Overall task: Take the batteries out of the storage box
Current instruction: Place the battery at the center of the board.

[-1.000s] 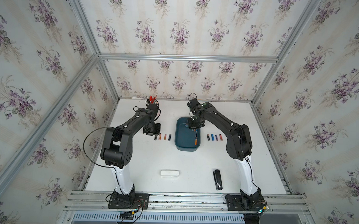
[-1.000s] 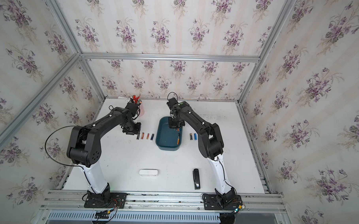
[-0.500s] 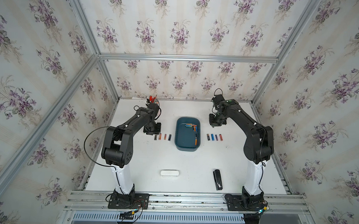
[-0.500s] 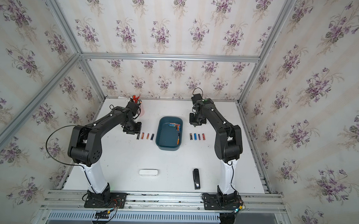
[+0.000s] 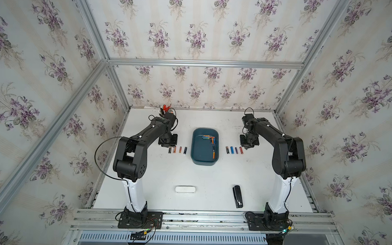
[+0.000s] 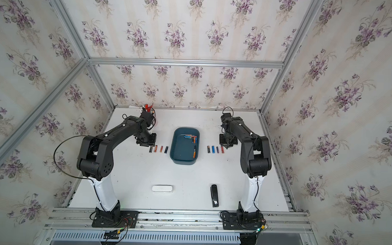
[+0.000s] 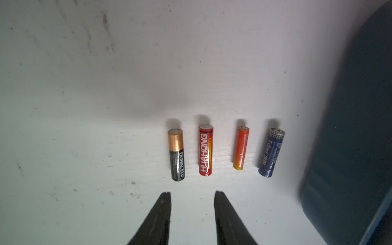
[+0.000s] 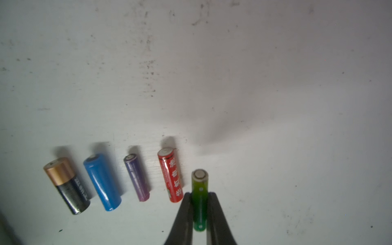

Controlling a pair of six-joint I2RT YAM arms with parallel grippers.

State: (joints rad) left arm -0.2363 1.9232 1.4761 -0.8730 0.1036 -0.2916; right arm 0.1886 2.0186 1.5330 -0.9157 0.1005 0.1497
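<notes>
Batteries (image 5: 209, 138) remain in the box (image 5: 200, 153) — your right gripper (image 8: 199, 194), pinching a green battery (image 8: 199, 183), now reaches its row (image 8: 136, 178); left gripper (image 7: 192, 193) parted, empty.

Lab test cell: aluminium frame (image 5: 204, 63), floral wallpaper (image 5: 193, 35)

Right arm (image 5: 271, 132) carried green battery (image 8: 199, 197) outside storage box (image 5: 200, 152).
</notes>
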